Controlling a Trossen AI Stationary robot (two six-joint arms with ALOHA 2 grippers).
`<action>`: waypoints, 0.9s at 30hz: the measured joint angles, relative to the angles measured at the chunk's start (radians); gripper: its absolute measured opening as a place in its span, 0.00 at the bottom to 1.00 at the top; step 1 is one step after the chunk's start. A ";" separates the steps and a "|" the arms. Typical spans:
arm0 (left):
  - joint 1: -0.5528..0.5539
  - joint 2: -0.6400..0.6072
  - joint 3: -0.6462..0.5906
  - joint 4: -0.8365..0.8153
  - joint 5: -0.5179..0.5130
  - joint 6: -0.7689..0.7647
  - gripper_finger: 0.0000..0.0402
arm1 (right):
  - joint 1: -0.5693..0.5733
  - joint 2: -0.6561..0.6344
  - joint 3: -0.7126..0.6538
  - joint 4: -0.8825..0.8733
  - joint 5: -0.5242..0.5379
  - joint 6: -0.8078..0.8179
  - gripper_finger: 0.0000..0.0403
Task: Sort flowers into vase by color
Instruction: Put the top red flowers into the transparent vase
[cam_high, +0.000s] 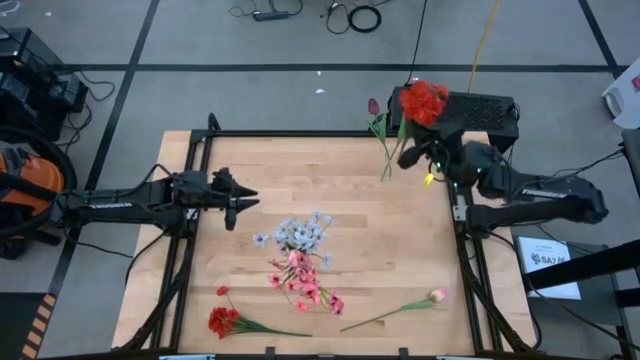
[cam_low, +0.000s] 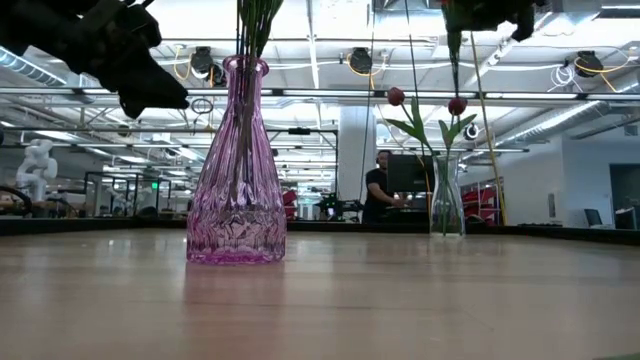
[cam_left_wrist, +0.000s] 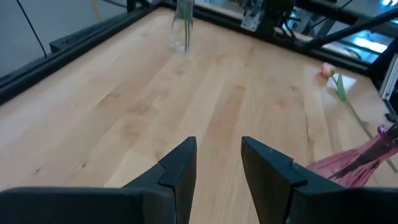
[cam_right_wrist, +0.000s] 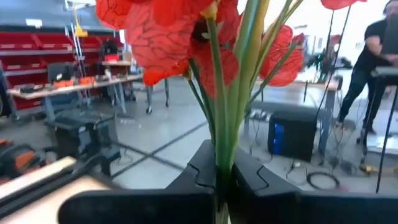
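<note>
The pink vase (cam_low: 232, 165) stands mid-table, holding sprays (cam_high: 300, 250). A clear vase (cam_low: 446, 198) with two buds (cam_high: 374, 107) stands far behind it, right. Before the pink vase lie a spray (cam_high: 222, 320) leftward and a bud (cam_high: 437, 295) rightward.

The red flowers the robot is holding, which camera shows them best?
The right wrist view: the red spray fills it, stems pinched in the right end effector. The high view shows it small at the table's far right corner; the low view only stems; the left wrist view nothing.
</note>
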 joint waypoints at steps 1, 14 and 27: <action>0.000 0.000 0.000 0.010 0.000 0.003 0.33 | -0.030 0.004 0.000 0.016 -0.030 -0.012 0.00; 0.000 0.000 0.000 0.022 0.000 0.017 0.33 | -0.301 0.120 -0.034 0.046 -0.346 0.020 0.00; 0.000 0.000 0.000 0.022 0.000 0.017 0.33 | -0.311 0.118 -0.419 0.438 -0.404 0.077 0.00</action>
